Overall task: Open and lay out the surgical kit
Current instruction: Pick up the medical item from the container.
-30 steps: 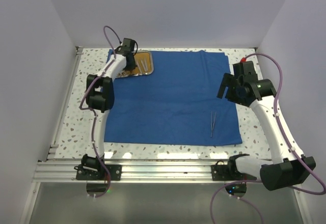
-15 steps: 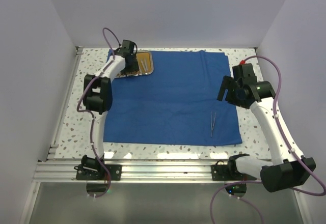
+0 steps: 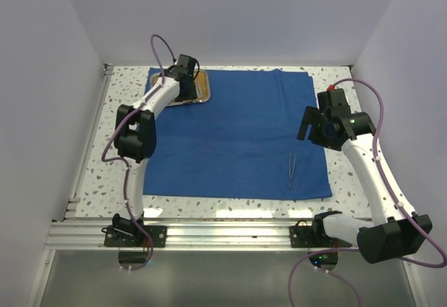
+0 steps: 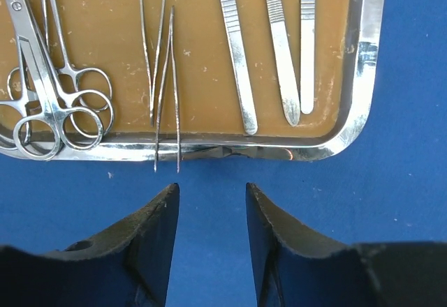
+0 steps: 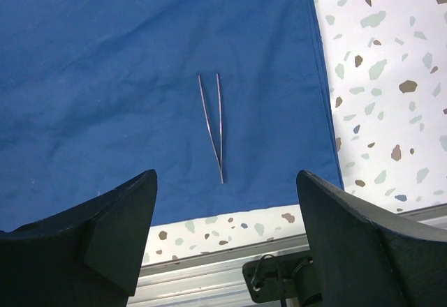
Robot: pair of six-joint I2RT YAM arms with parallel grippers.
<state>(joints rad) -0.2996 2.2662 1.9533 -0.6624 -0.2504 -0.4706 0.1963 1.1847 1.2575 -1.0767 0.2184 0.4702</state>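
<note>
The left gripper (image 4: 209,206) is spread and empty, poised over the blue cloth (image 4: 405,181) just short of the steel tray (image 4: 364,77). In the tray, tweezers (image 4: 167,105) overhang the rim nearest the fingers, with ring-handled forceps (image 4: 52,105) and scalpel handles (image 4: 276,49) to either side. The right gripper (image 5: 225,181) gapes wide, holding nothing, above lone tweezers (image 5: 213,122) lying flat on the cloth near its edge, with speckled table (image 5: 384,77) beyond.

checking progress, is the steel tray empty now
No, the tray holds ring-handled forceps, tweezers and three scalpel handles.
</note>
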